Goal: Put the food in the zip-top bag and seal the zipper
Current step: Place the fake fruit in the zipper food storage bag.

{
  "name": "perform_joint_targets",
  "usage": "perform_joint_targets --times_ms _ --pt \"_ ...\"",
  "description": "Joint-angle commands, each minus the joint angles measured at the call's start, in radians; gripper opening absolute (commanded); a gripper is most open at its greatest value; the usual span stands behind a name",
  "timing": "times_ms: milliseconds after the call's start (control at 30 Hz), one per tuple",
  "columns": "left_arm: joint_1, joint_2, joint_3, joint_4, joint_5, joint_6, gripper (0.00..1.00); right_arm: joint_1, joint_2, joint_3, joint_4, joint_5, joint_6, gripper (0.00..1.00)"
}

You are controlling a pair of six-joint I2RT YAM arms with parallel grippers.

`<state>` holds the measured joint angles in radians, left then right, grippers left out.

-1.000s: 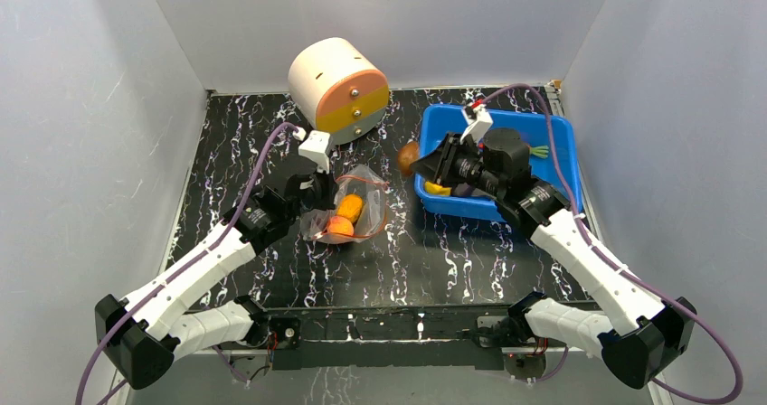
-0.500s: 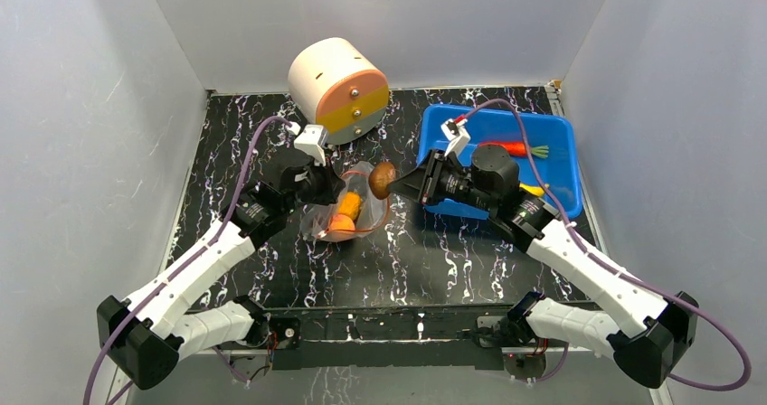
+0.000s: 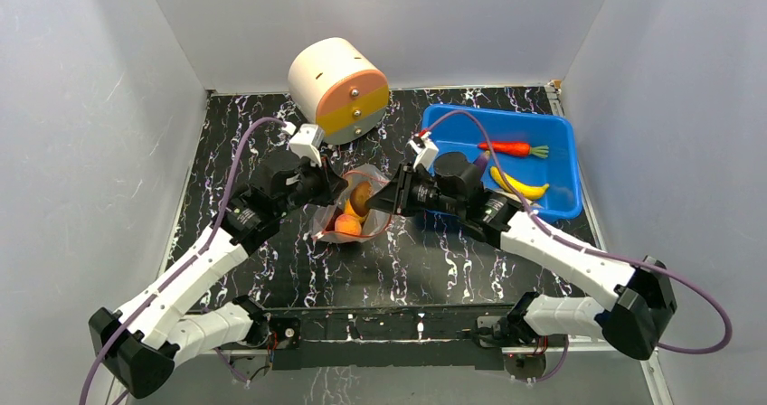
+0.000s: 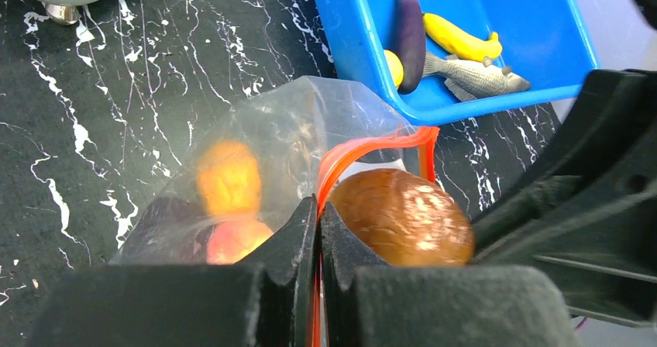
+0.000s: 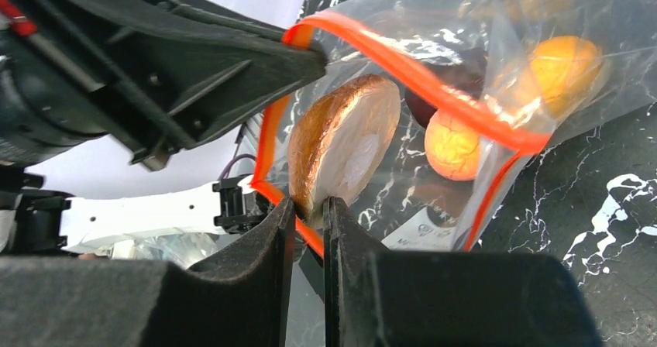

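Observation:
The clear zip-top bag (image 3: 348, 217) lies mid-table with its red-orange zipper (image 4: 364, 146) mouth held open. My left gripper (image 4: 318, 215) is shut on the back-left side of the zipper strip. My right gripper (image 5: 308, 207) is shut on the edge of a brown round piece (image 5: 345, 142) and holds it in the bag's mouth (image 3: 360, 197). Two orange round pieces (image 5: 453, 146) and a dark piece sit inside the bag. A carrot (image 3: 508, 148), a banana (image 3: 520, 184) and an eggplant (image 4: 408, 37) lie in the blue bin.
The blue bin (image 3: 556, 147) stands at the back right and also holds a grey toy fish (image 4: 476, 77). A cream-and-orange cylinder (image 3: 337, 89) lies at the back, just behind the bag. Grey walls close in the table on three sides.
My right gripper has carried the brown piece left from beside the bin into the bag's mouth. My left gripper has kept hold of the zipper strip, shifting slightly.

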<state>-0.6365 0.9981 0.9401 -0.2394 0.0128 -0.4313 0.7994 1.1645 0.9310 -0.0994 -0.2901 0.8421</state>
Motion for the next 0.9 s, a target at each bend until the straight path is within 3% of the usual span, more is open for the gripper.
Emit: perform_joint_targets --times_ms 0,367,767,867 --pt "0.006 -0.046 -0.008 0.014 0.035 -0.007 0.0 0.017 0.041 0.015 0.075 0.055 0.002 0.0" --pt "0.006 -0.075 -0.018 0.001 0.039 -0.001 0.0 0.072 0.178 0.128 -0.088 0.303 -0.104 0.01" --pt "0.006 -0.106 -0.02 -0.021 0.035 0.017 0.0 0.178 0.278 0.216 -0.239 0.707 -0.18 0.01" --pt "0.006 -0.111 -0.023 -0.023 0.03 0.023 0.0 0.19 0.301 0.231 -0.237 0.706 -0.191 0.02"
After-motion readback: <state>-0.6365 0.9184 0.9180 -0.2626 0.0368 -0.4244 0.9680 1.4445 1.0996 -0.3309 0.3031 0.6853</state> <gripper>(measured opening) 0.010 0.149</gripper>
